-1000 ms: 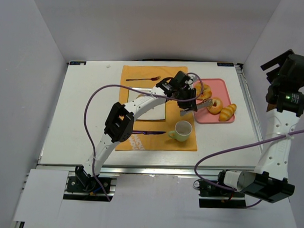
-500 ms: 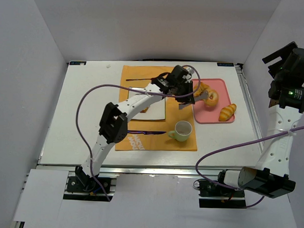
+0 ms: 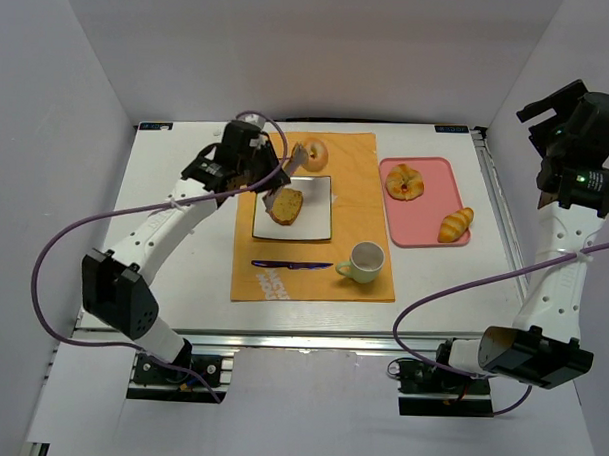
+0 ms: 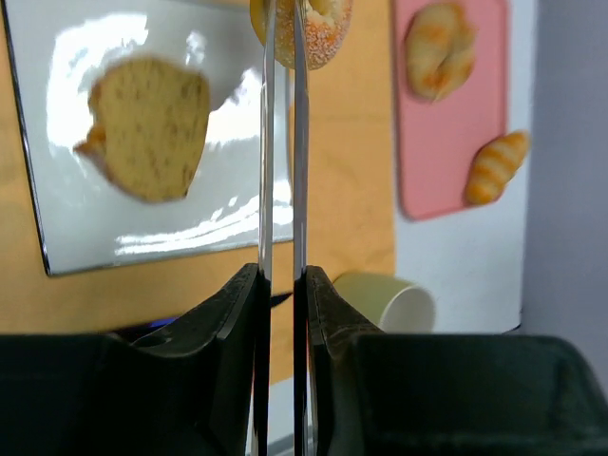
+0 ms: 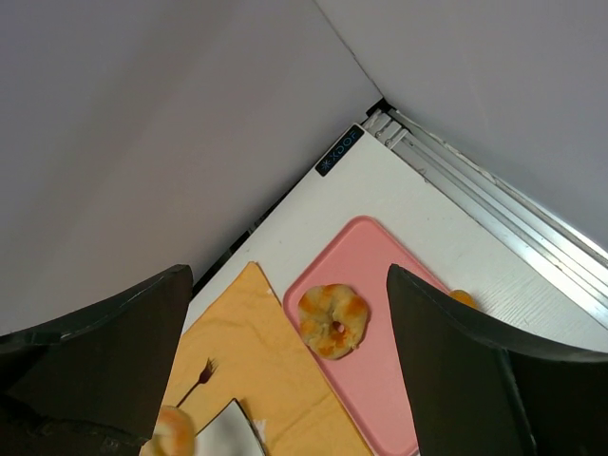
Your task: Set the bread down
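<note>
The left gripper [image 4: 282, 33] has its two thin fingers pressed nearly together, and they pinch the sugared doughnut [image 3: 315, 151] at its rim. The doughnut is over the orange mat [image 3: 360, 205], just beyond the far edge of the white plate [image 3: 318, 220]. It is held well clear of the mat. A bread slice [image 3: 285, 204] lies on the plate. The right gripper [image 3: 561, 102] is raised at the right side, its fingers spread wide and holding nothing.
</note>
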You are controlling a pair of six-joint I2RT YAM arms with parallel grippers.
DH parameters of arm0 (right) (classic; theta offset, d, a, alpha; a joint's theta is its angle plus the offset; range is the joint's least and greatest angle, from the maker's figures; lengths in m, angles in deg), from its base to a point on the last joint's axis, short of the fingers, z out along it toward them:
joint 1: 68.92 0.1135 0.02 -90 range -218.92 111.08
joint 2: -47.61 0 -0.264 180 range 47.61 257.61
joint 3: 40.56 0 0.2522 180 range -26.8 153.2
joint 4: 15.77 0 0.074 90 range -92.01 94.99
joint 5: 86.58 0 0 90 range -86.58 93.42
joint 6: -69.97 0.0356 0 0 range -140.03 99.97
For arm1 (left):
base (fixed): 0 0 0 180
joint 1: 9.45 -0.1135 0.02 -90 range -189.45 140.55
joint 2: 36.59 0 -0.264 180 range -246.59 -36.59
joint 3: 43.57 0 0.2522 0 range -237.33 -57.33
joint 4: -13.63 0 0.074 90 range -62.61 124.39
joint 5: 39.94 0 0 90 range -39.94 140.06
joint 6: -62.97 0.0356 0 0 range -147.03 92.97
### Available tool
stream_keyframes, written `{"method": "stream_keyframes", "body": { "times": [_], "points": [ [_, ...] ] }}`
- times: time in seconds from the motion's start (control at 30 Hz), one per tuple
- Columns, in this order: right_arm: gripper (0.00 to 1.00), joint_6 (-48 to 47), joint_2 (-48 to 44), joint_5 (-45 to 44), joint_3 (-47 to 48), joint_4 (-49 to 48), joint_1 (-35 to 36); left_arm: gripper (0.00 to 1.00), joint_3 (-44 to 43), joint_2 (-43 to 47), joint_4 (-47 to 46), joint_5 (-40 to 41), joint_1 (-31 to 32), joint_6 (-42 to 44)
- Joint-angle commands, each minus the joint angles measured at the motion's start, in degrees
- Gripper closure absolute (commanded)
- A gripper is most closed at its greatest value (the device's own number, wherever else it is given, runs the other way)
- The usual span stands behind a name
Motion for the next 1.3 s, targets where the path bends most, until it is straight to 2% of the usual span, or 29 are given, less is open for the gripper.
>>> {"method": "stream_keyframes", "body": {
  "times": [0.0, 0.3, 0.33, 0.37, 0.43, 0.47, 0.53, 0.67, 0.83, 0.9, 0.97, 1.0, 1.03, 1.07, 1.17, 1.27],
  "points": [
    [0.11, 1.37, -0.53, 1.71, 0.05, -3.02, -0.11, 1.00, 5.43, -0.94, -1.18, -2.64, 1.52, -0.63],
    [0.11, 1.11, -1.41, 1.89, -2.33, -3.02, -0.11, 1.00, 8.96, -1.03, 0.74, -1.06, 1.52, -0.36],
    [0.11, 1.02, -1.59, 1.97, -2.50, -2.94, -0.11, 0.95, 8.79, -1.03, 1.18, -0.37, 1.52, -0.28],
    [0.11, 1.02, -1.50, 2.06, -2.68, -2.94, -0.11, 0.81, 8.26, -1.12, 2.05, -0.10, 1.52, -0.19],
    [0.11, 1.02, -1.59, 2.24, -2.85, -2.94, -0.20, 0.69, 7.56, -0.94, 2.41, 0.78, 1.52, 0.16],
    [0.11, 1.11, -1.67, 2.33, -3.11, -2.94, -0.11, 0.59, 6.60, -0.68, 3.02, 1.13, 1.52, 0.51],
    [0.11, 1.20, -1.67, 2.50, -3.29, -3.11, -0.11, 0.51, 5.36, -0.50, 3.90, 2.18, 1.52, 0.60],
    [0.11, 1.64, -1.67, 2.68, -3.29, -3.11, -0.20, 0.41, 1.85, -0.42, 6.80, 2.98, 1.52, 1.30],
    [0.11, 1.46, -1.59, 1.98, -2.77, -2.85, -0.11, 0.40, -5.70, -0.50, 9.53, 4.82, 1.60, 3.41],
    [0.11, 1.11, -1.59, -0.04, -2.15, -2.24, -0.20, 0.40, -9.13, -3.13, 9.01, 3.51, 2.74, 6.57],
    [0.11, 1.20, -1.59, -2.58, -0.40, -1.10, -0.20, 0.40, -17.55, -7.60, 10.31, 0.70, 5.02, 9.29],
    [0.11, 1.37, -1.33, -3.55, 0.56, -0.48, -0.20, 0.40, -21.41, -14.06, 11.37, -0.78, 8.34, 12.17],
    [0.11, 1.29, -1.06, -4.35, 1.71, 0.31, -0.20, 0.40, -29.98, -17.61, 12.42, -1.06, 10.11, 13.42],
    [0.11, 1.29, -0.36, -6.44, 4.50, 2.32, -0.20, 0.40, -34.24, -21.21, 14.61, -1.50, 13.35, 15.00],
    [0.11, -0.55, -0.18, -9.70, 9.17, 3.65, -0.46, 0.40, -45.23, -32.74, 13.07, -4.13, 16.54, 14.58],
    [0.11, -1.78, -2.02, -12.34, 9.28, 2.78, -0.72, 0.39, -46.24, -38.27, 6.40, -7.04, 19.18, 13.61]
  ]
}}
